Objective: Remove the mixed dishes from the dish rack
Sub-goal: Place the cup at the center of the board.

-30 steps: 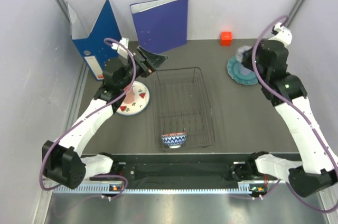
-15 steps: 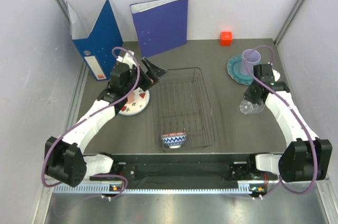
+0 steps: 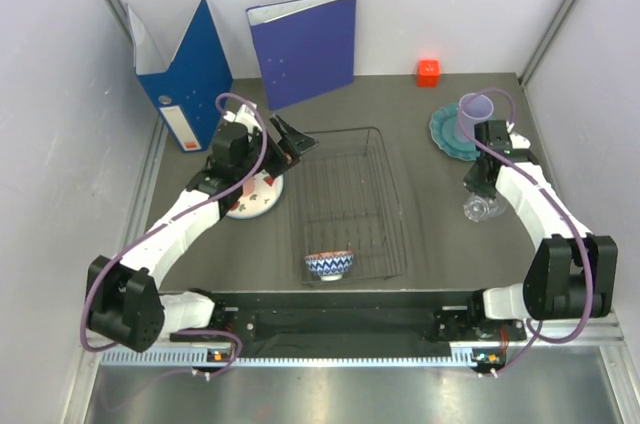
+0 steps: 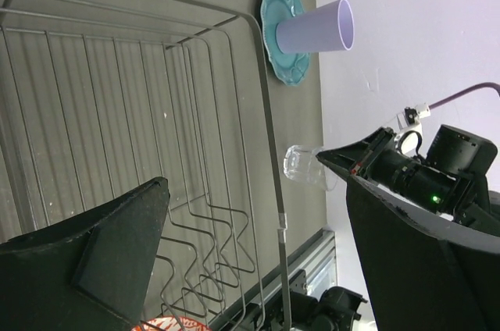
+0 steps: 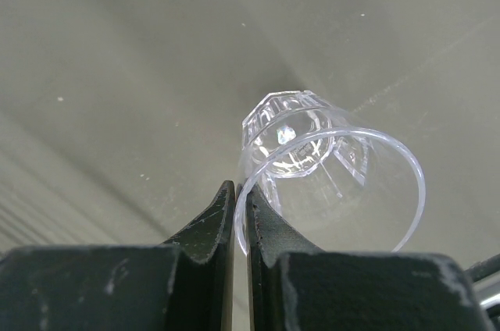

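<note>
Dark table (image 3: 440, 244) holds it all, and the right claw (image 5: 237, 198) pinches the rim of the clear glass tumbler (image 5: 328, 167), low over the table at 3 o'clock from the dish rack (image 3: 345, 199). One second ago that claw was up by the teal plate (image 3: 445, 139), at its 12 o'clock, where the lavender cup (image 3: 473, 114) sits. The left claw (image 4: 241, 171) is spread wide by the rack's 11 o'clock corner, lower than before.

Dark table (image 3: 440, 244) — dish rack (image 3: 345, 184), teal plate (image 3: 444, 140)
</note>
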You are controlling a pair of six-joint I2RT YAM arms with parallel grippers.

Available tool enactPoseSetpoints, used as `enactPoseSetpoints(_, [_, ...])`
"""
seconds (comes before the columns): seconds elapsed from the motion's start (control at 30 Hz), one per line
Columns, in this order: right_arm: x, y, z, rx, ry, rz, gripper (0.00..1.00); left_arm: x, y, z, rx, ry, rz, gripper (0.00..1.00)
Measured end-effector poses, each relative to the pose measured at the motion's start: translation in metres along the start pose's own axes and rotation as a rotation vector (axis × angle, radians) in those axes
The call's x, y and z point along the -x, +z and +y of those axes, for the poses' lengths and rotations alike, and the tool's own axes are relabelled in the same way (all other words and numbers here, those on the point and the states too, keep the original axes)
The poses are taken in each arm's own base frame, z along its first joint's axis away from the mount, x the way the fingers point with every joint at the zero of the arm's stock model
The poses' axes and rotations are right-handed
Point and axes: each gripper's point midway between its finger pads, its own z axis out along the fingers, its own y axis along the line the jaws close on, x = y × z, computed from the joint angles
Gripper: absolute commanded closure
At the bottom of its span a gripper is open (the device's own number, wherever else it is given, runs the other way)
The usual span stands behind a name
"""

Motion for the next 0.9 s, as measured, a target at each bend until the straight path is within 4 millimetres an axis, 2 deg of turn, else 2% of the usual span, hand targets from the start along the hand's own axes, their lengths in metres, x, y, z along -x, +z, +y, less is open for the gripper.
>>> enactPoseSetpoints(0.17, [-0.002, 0.007, -0.001, -0.015, -0.004, 0.005, 0.98, -0.004, 0.002, 0.005, 0.01, 0.002, 0.015, 0.01])
enactPoseSetpoints(0.3, [-0.006, 0.01, -0.002, -0.016, -0.005, 0.011, 0.81, -0.008, 0.002, 0.009, 0.017, 0.007, 0.025, 0.01])
enactPoseSetpoints(0.4, [-0.007, 0.011, -0.002, -0.012, -0.004, 0.012, 0.74, -0.009, 0.002, 0.009, 0.015, 0.01, 0.03, 0.01])
enactPoseSetpoints(0.57, [-0.005, 0.01, 0.001, -0.001, -0.001, 0.004, 0.69, -0.01, 0.002, 0.008, 0.013, 0.01, 0.034, 0.01])
enactPoseSetpoints(0.67, [-0.002, 0.006, 0.002, 0.013, 0.008, -0.011, 0.62, -0.011, 0.002, 0.008, 0.013, 0.011, 0.035, 0.01])
enactPoseSetpoints(0.73, [0.004, -0.004, 0.003, 0.039, 0.028, -0.039, 0.49, -0.011, 0.002, 0.008, 0.013, 0.014, 0.035, 0.01])
enactPoseSetpoints(0.8, [0.016, -0.022, 0.009, 0.1, 0.064, -0.094, 0.39, -0.011, 0.002, 0.008, 0.013, 0.02, 0.035, 0.01])
enactPoseSetpoints(0.9, [0.042, -0.062, 0.023, 0.237, 0.114, -0.207, 0.33, -0.011, 0.002, 0.009, 0.014, 0.037, 0.036, 0.01])
